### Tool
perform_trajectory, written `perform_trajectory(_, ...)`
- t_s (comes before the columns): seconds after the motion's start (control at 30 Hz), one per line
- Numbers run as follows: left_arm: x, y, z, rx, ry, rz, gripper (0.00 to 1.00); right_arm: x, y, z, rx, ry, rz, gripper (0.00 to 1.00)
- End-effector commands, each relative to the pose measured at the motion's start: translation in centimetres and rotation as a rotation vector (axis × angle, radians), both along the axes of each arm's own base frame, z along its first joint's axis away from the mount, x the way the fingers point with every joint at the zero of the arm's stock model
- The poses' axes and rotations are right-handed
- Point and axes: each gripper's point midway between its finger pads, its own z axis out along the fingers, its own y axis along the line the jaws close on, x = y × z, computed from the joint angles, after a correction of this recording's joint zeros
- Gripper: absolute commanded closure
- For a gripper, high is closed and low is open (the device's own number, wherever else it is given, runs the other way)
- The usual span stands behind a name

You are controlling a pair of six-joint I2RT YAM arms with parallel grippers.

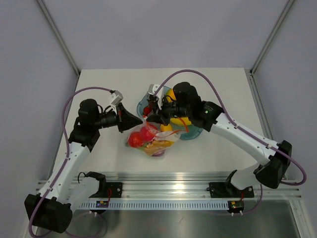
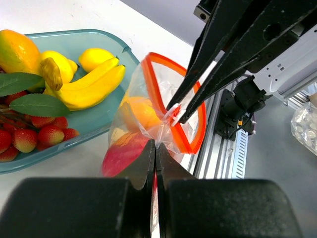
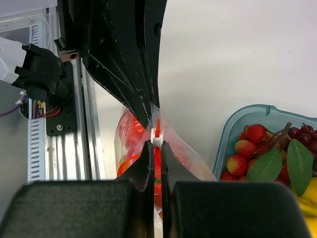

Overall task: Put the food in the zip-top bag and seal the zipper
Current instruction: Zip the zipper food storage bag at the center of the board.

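Note:
The zip-top bag (image 1: pixel 148 141) lies in front of the tray with food in it, among it a red apple (image 2: pixel 124 153) and an orange (image 2: pixel 141 111). Both grippers meet at the bag's raised mouth. My left gripper (image 2: pixel 156 143) is shut on a pinch of the clear plastic just below the rim. My right gripper (image 3: pixel 157 142) is shut on the zipper (image 3: pixel 157 126) at its small white slider. In the left wrist view the zipper (image 2: pixel 192 147) stands open in a wide orange loop. More food fills the tray: a banana (image 2: pixel 91 87), lemons and strawberries (image 3: pixel 250 134).
The blue-tinted oval tray (image 1: pixel 190 133) sits right behind the bag, under the right arm. An aluminium rail (image 1: pixel 163 191) runs along the table's near edge. Grey walls close in the table on three sides.

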Motion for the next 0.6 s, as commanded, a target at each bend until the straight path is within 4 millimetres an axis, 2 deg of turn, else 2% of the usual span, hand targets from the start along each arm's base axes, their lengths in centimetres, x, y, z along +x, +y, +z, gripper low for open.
perform_trajectory(0.0, 0.2, 0.1, 2.4, -0.034, -0.104, -0.032, 0.97, -0.1, -1.3, -0.2, -0.020, 0.038, -0.023, 1.00)
perform_trajectory(0.03, 0.0, 0.1, 2.2, -0.026, -0.095, -0.050, 0.88, 0.0, -1.1, 0.2, -0.013, 0.036, -0.020, 1.00)
perform_trajectory(0.07, -0.4, 0.0, 2.1, -0.024, -0.085, -0.083, 0.71, 0.0, -0.9, 0.3, -0.009, 0.037, -0.013, 1.00)
perform_trajectory(0.1, -0.6, -0.1, 2.2, -0.020, -0.082, -0.093, 0.65, 0.1, -0.6, 0.0, -0.014, 0.048, -0.007, 1.00)
perform_trajectory(0.2, -0.8, 0.0, 2.3, -0.009, -0.085, -0.107, 0.62, 0.2, -0.2, 0.3, -0.003, 0.054, 0.002, 1.00)
perform_trajectory(0.43, -1.1, -0.2, 1.3, -0.010, -0.050, -0.145, 0.64, 0.1, 0.2, 0.8, 0.021, 0.061, 0.013, 1.00)
perform_trajectory(0.57, -0.7, -0.4, 0.9, -0.005, -0.035, -0.144, 0.62, 0.0, 0.5, 1.2, 0.034, 0.063, 0.027, 1.00)
